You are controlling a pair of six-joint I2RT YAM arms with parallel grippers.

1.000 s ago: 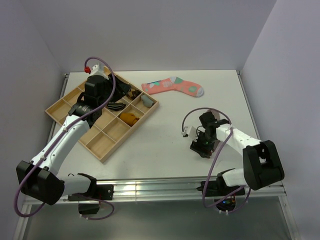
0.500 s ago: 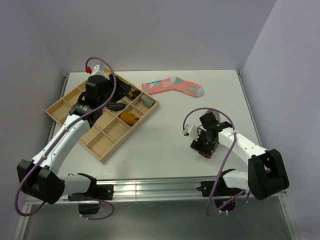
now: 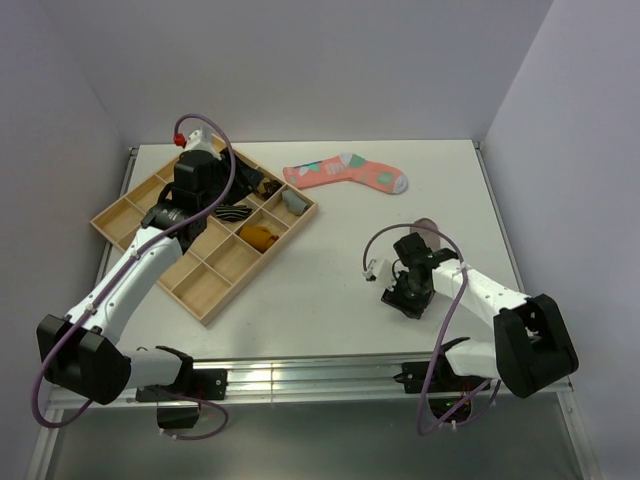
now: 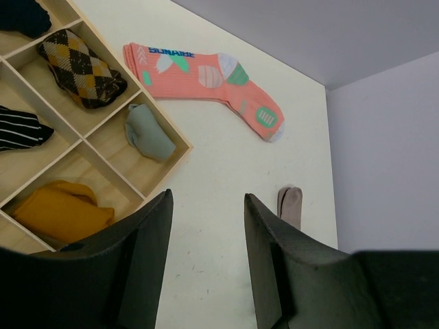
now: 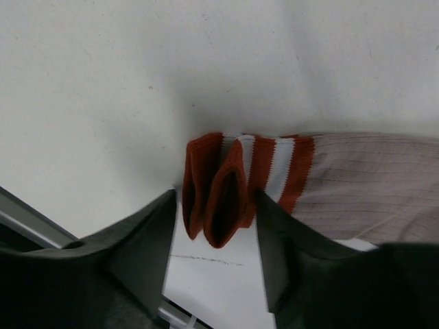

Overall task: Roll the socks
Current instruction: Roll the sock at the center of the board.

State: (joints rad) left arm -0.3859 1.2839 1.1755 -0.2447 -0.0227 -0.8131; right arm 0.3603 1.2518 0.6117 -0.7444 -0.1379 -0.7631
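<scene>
The taupe-brown sock point(image 5: 370, 185) lies flat on the table at the right, and its red-and-white striped cuff point(image 5: 271, 168) is folded over. My right gripper point(image 5: 216, 199) is open and low over it, with a finger on each side of the folded cuff. In the top view my right gripper point(image 3: 405, 297) hides most of the sock, and only the toe point(image 3: 423, 226) shows. The toe also shows in the left wrist view point(image 4: 290, 205). My left gripper point(image 4: 208, 199) is open and empty above the tray's right corner point(image 3: 200, 190). The white ankle sock is out of view.
A wooden divided tray point(image 3: 205, 290) at the left holds rolled socks: argyle point(image 4: 82, 65), grey-green point(image 4: 147, 133), mustard point(image 4: 58, 209) and black-striped point(image 4: 17, 127). A coral-pink sock point(image 3: 345, 172) with teal patches lies at the back middle. Walls close in the back and right.
My right gripper has moved a little toward the near edge, which uncovers the taupe sock's toe behind it. The left arm has barely moved.
</scene>
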